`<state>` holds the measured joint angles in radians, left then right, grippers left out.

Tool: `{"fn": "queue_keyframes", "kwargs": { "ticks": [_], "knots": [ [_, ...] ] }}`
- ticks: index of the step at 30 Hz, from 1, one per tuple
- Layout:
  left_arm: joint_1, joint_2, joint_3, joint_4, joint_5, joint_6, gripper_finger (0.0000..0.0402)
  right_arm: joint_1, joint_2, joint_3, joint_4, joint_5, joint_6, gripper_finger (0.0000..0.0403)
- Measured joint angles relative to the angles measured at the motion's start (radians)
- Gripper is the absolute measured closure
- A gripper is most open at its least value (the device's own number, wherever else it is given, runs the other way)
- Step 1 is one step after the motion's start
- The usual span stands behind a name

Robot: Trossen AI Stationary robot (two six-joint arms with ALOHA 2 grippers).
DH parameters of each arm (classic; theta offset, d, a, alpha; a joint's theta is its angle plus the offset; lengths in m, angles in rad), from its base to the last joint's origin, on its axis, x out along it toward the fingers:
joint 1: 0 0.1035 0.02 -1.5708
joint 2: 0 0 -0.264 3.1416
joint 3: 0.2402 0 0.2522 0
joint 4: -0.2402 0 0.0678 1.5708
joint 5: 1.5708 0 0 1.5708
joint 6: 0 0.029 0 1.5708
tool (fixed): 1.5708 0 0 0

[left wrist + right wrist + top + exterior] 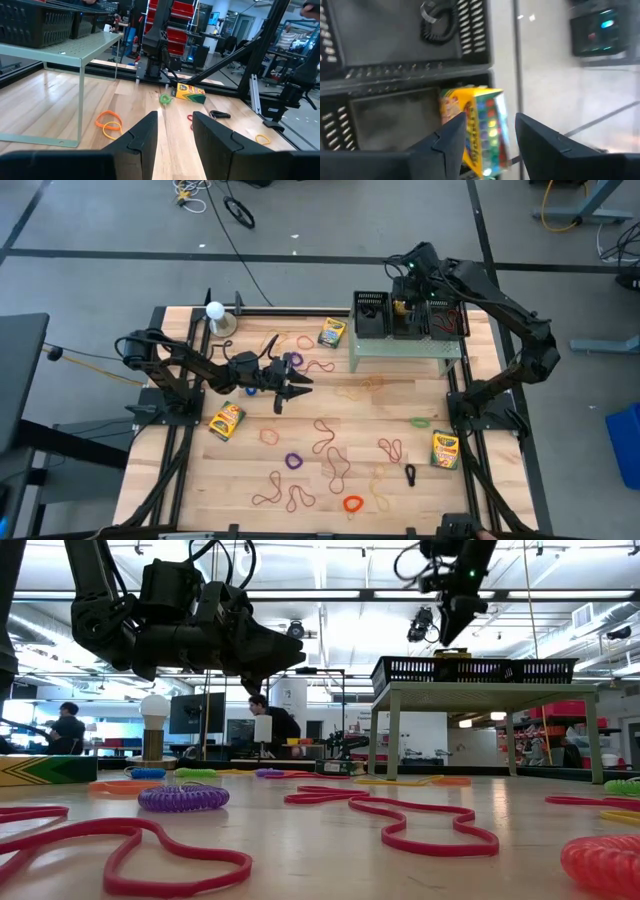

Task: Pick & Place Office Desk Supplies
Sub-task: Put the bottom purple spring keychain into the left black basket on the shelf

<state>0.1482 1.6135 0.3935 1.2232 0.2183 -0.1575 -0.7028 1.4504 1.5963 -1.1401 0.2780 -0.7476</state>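
Observation:
My right gripper (490,120) hangs open over the black bins (410,315) on the pale green stand (405,352). Below its fingers, a yellow crayon box (480,130) stands tilted inside the middle bin. My left gripper (175,117) hovers open and level above the table's middle left (290,388), with nothing between its fingers. Other crayon boxes lie on the wood at the far middle (331,332), the left (227,420) and the right (445,450). Rubber-band loops (330,442) and small rings, such as a purple one (293,461), lie scattered about.
A white ball on a round base (215,312) stands at the far left. An orange ring (352,503), a green ring (420,422) and a black ring (410,474) lie toward the near right. Black frame rails run along both table sides. People sit in the room beyond.

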Motion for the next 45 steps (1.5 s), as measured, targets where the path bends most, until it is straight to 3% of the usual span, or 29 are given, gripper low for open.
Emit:
{"fn": "queue_keyframes", "kwargs": {
  "ticks": [7,11,18,23,28,31,37,45],
  "knots": [
    [0.0,0.0,0.0,0.0,-0.029,-0.014,0.0272,0.079,-0.126,0.004,0.053,0.046,0.104,0.0231],
    [0.0,0.0,0.0,-0.001,-0.034,-0.047,0.0272,0.155,-0.2,-0.031,0.01,-0.051,0.309,0.0263],
    [-0.027,0.0,0.0,-0.04,-0.042,-0.076,0.0283,0.429,-0.385,-0.396,0.178,-0.099,0.549,0.0389],
    [-0.079,-0.001,0.005,-0.172,-0.069,-0.056,0.0327,0.68,-0.482,-0.685,0.466,-0.047,0.745,0.0385],
    [-0.156,-0.001,0.053,-0.423,-0.052,-0.043,0.0386,0.886,-0.483,-0.904,0.772,0.152,0.847,0.0398],
    [-0.239,-0.001,0.099,-0.616,-0.041,-0.027,0.0395,0.956,-0.458,-1.018,0.995,0.216,0.872,0.0395],
    [-0.413,-0.001,0.196,-0.959,-0.176,-0.116,0.0348,1.022,-0.395,-1.181,1.394,0.22,0.852,0.0387],
    [-0.533,0.057,0.291,-1.09,-0.246,-0.274,0.0245,1.031,-0.388,-1.213,1.441,0.222,0.812,0.0391]
  ]
}}
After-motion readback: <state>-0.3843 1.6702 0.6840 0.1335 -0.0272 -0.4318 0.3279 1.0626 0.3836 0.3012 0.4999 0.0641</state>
